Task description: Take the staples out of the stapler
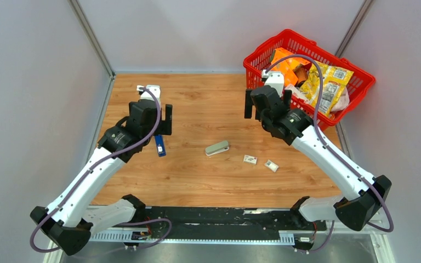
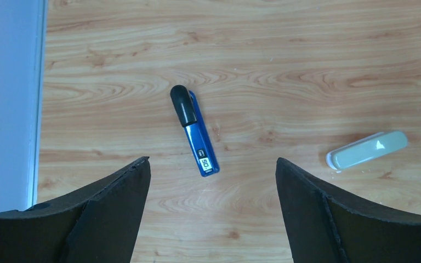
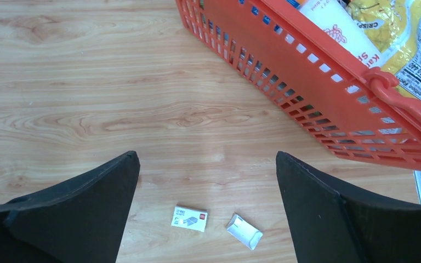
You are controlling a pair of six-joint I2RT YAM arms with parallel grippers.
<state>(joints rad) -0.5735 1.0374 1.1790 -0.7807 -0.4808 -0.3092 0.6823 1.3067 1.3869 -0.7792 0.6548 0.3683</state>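
- My left gripper (image 2: 212,160) hangs spread wide and empty over the blue-and-black metal stapler (image 2: 194,131), which lies on the wooden table (image 2: 307,55).
- A pale green plastic stapler (image 2: 368,149) lies to that one's right, mid-table.
- My right gripper (image 3: 206,154) is also spread and empty, near the red plastic basket (image 3: 307,82).
- In front of it lie a small white printed box (image 3: 189,218) and, just beside that, a small silvery-grey piece (image 3: 244,231); I cannot tell whether it is staples.

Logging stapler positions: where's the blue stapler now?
Top external view: the blue stapler lies flat on the table's left half, beside the left gripper, with the pale grey stapler off to its right near the centre.
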